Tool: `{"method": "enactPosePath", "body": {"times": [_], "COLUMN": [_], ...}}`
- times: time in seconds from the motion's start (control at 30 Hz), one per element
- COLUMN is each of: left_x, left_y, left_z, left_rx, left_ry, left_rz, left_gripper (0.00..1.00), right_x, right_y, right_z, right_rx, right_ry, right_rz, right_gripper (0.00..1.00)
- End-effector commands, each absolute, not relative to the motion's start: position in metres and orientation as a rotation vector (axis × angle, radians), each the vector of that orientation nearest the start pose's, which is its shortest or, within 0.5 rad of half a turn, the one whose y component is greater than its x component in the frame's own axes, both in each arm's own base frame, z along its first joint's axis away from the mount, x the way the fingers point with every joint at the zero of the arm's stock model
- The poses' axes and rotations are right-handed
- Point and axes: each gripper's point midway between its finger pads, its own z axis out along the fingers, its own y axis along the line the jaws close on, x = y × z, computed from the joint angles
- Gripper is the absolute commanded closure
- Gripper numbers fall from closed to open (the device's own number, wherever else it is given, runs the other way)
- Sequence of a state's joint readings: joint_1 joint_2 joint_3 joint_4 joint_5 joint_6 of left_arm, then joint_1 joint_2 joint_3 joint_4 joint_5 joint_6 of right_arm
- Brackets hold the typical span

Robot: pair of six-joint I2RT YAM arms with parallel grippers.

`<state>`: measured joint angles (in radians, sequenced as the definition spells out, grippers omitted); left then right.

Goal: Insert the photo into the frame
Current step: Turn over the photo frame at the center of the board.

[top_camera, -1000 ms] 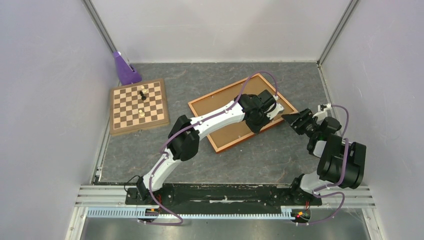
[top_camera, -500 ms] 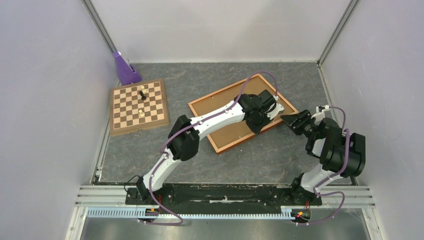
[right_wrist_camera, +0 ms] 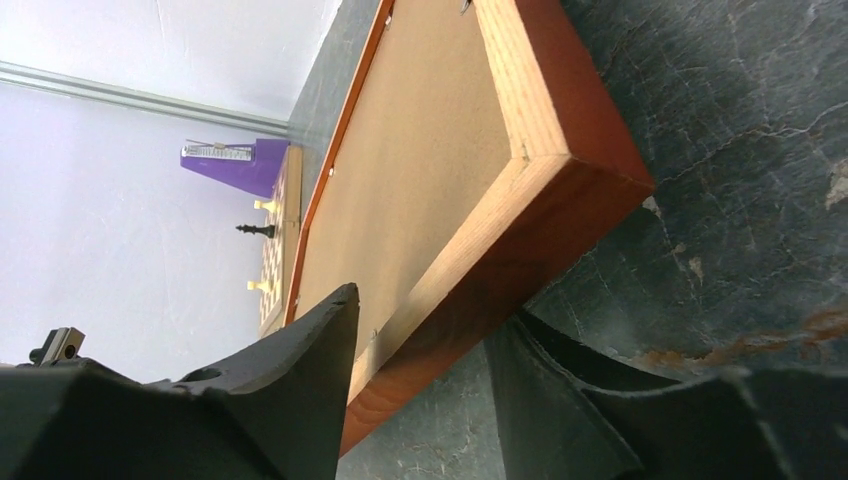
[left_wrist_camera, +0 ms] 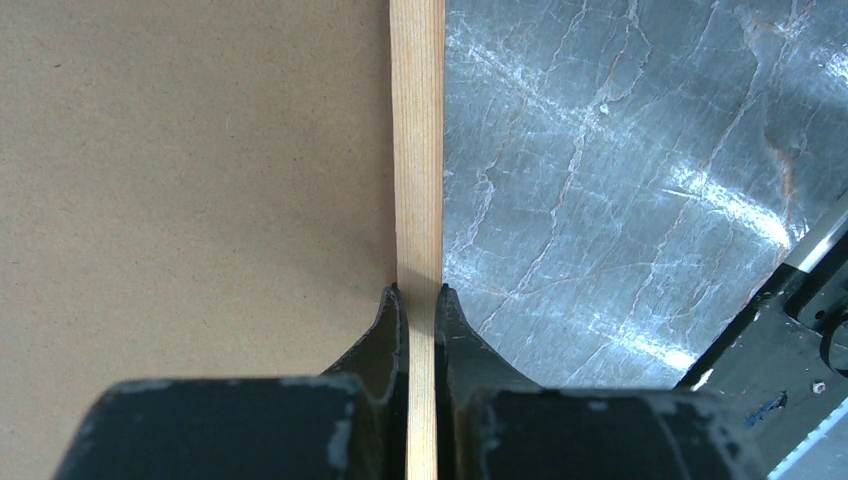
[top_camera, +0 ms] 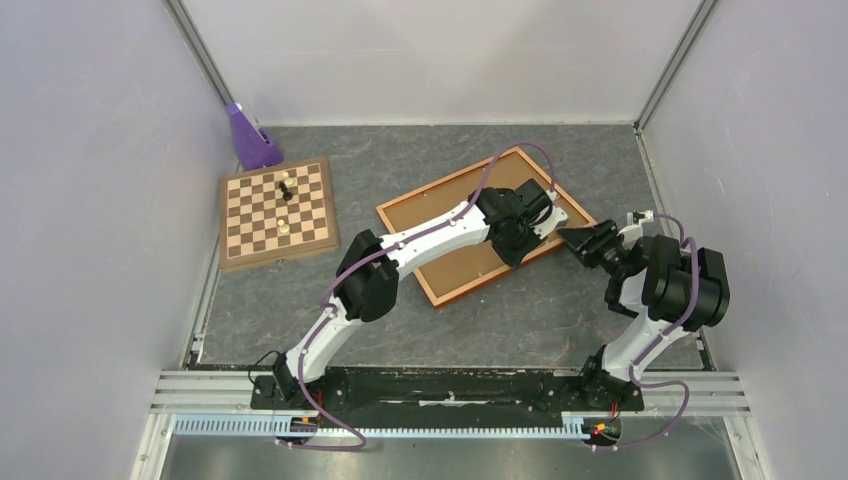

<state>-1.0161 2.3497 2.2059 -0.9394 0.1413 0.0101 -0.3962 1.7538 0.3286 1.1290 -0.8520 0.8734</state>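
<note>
Nearest me, my left gripper (left_wrist_camera: 419, 292) was pressed tight on a pale rail of the frame (left_wrist_camera: 417, 150), one finger on the backing panel (left_wrist_camera: 190, 200) side and the other on the table (left_wrist_camera: 620, 200) side. My right gripper (right_wrist_camera: 425, 322) stood spread across the rail beside the frame's near right corner, one finger above the panel and one along the red-brown outer face. I could not tell whether either right pad touched the wood.

The frame was held tilted, its near edge off the table, back upward, with the brown panel filling it. The photo showed in no view, so I could not say whether it was under the panel or elsewhere.

My guess was that the step was taking a two-handed hold on the frame. To do it well, I judged, my right fingers should close squarely on the rail and not on the corner's point. My left should hold firm so the frame neither slid nor twisted. Any further lift should be level, since the panel might drop out.

Farther off lay the chessboard (top_camera: 277, 212) with a few pieces, then a purple metronome (right_wrist_camera: 225, 160) against the wall. I could read no brand, label or writing anywhere.
</note>
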Motion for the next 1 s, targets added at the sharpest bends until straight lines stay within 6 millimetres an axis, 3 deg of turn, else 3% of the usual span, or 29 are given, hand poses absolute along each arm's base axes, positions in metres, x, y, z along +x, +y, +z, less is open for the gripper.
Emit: {"method": "enactPosePath", "body": {"times": [0.0, 0.37, 0.53, 0.67, 0.87, 0.97], "left_x": [0.253, 0.251, 0.25, 0.253, 0.259, 0.267], "left_y": [-0.487, -0.488, -0.486, -0.481, -0.476, -0.471], "left_z": [0.127, 0.125, 0.12, 0.117, 0.12, 0.129], "left_rx": [1.297, 1.302, 1.309, 1.303, 1.271, 1.235], "left_ry": [2.323, 2.325, 2.333, 2.326, 2.321, 2.289], "left_rz": [-0.657, -0.656, -0.64, -0.601, -0.549, -0.499], "left_gripper": [0.98, 0.98, 0.97, 0.85, 0.59, 0.53], "right_x": [0.362, 0.367, 0.368, 0.369, 0.371, 0.371], "right_y": [0.02, 0.022, 0.022, 0.016, 0.008, 0.005], "right_z": [0.087, 0.091, 0.107, 0.123, 0.139, 0.143], "right_rx": [0.493, 0.489, 0.472, 0.462, 0.461, 0.474], "right_ry": [1.728, 1.682, 1.635, 1.598, 1.579, 1.584], "right_rz": [1.119, 1.17, 1.192, 1.16, 1.079, 1.045], "right_gripper": [0.5, 0.62, 0.79, 1.0, 1.0, 1.0]}}
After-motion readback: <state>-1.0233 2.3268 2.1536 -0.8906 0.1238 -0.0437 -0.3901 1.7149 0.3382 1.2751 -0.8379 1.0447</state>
